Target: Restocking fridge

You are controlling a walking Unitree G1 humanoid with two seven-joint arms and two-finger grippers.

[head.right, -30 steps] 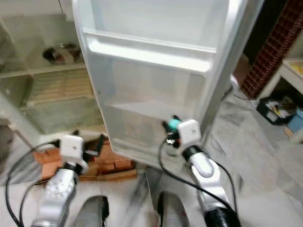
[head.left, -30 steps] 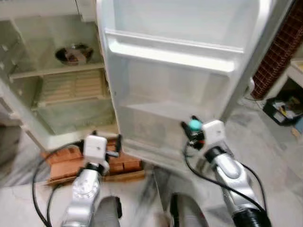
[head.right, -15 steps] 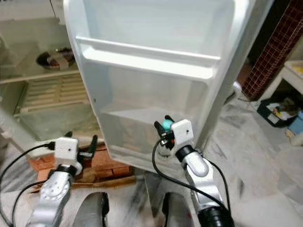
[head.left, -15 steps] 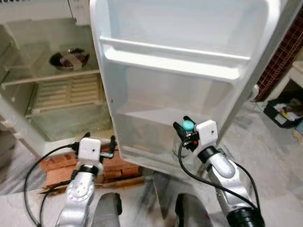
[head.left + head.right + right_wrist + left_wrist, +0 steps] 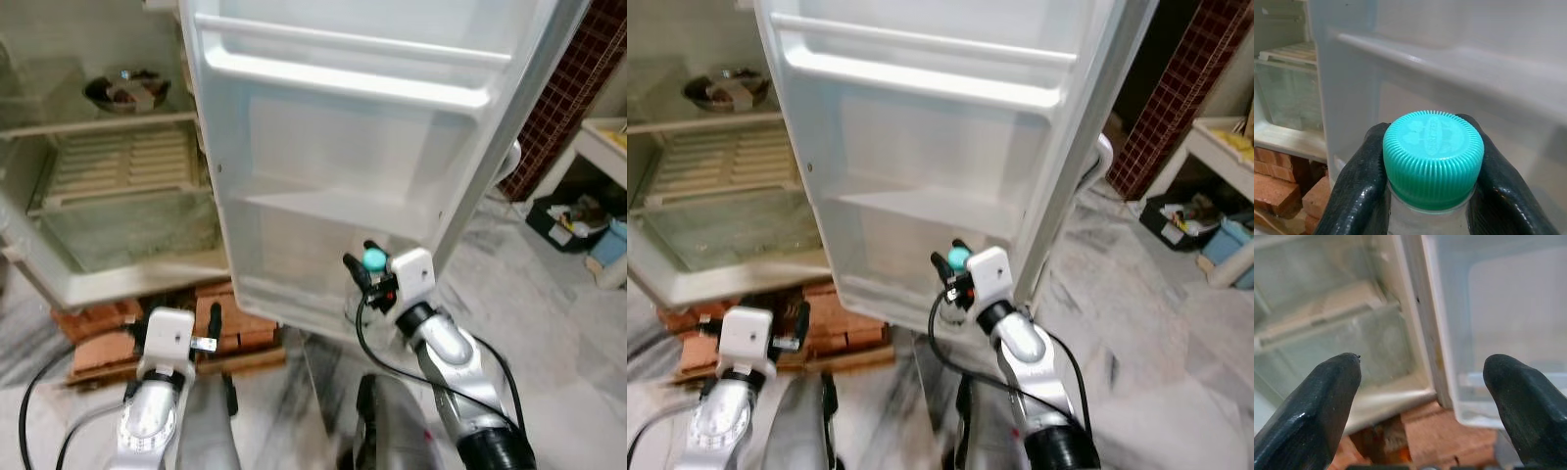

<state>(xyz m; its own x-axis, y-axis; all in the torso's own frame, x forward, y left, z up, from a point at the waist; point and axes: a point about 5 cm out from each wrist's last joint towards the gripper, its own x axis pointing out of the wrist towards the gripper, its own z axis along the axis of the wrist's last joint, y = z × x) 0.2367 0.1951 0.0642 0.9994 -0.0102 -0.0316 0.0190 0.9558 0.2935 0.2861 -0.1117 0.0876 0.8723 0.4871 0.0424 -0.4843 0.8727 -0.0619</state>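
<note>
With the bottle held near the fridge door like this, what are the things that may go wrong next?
The right gripper grips the bottle only at the neck under its teal cap, so the bottle might swing or slip. It is close to the front wall of the lowest door shelf, so the bottle's bottom may knock it if not lifted enough. The open fridge door might also swing if pushed.

The bottle [image 5: 1432, 161] below its cap is hidden between the jaws.

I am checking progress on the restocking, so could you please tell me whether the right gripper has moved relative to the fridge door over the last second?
Cannot tell: the right gripper holds the bottle by the fridge door's lowest shelf as before, and the camera itself shifted.
</note>
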